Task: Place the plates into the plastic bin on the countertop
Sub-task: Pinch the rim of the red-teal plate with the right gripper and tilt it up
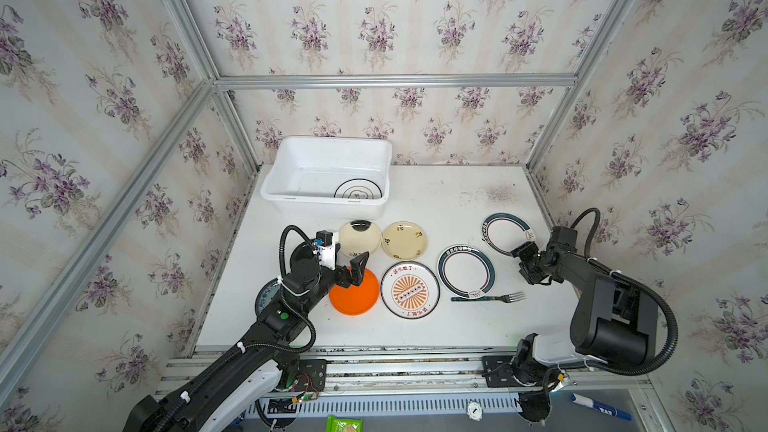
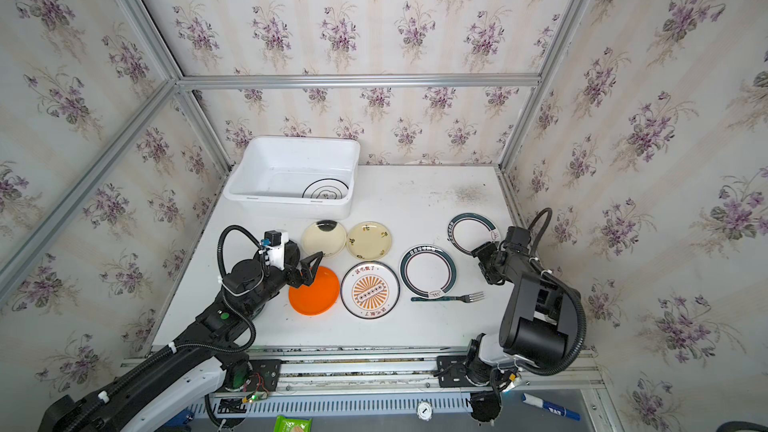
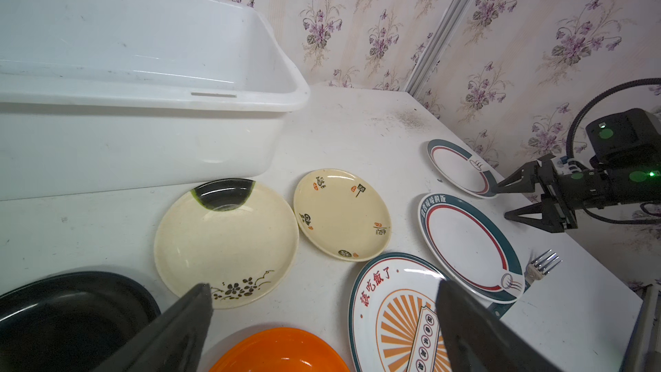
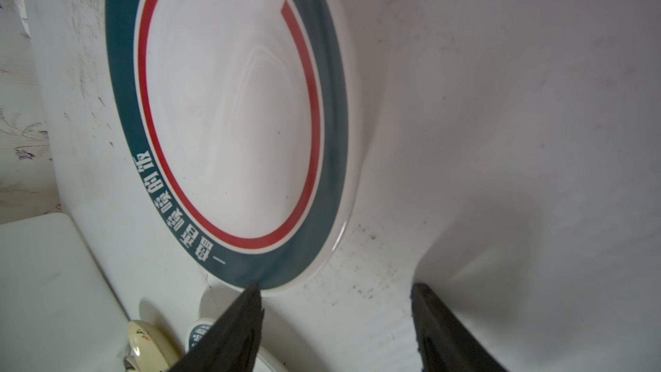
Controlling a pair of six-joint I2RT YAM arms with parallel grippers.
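Note:
The white plastic bin stands at the back left of the countertop, with one ringed plate inside. On the countertop lie two cream plates, an orange plate, a sunburst plate and two teal-ringed plates. A black plate sits under my left arm. My left gripper hovers open over the orange plate's far edge. My right gripper is open and empty, one fingertip at the rim of the far-right teal plate.
A dark-handled fork lies in front of the nearer teal-ringed plate. Part of another plate shows under my left arm. Aluminium framing and papered walls close in three sides.

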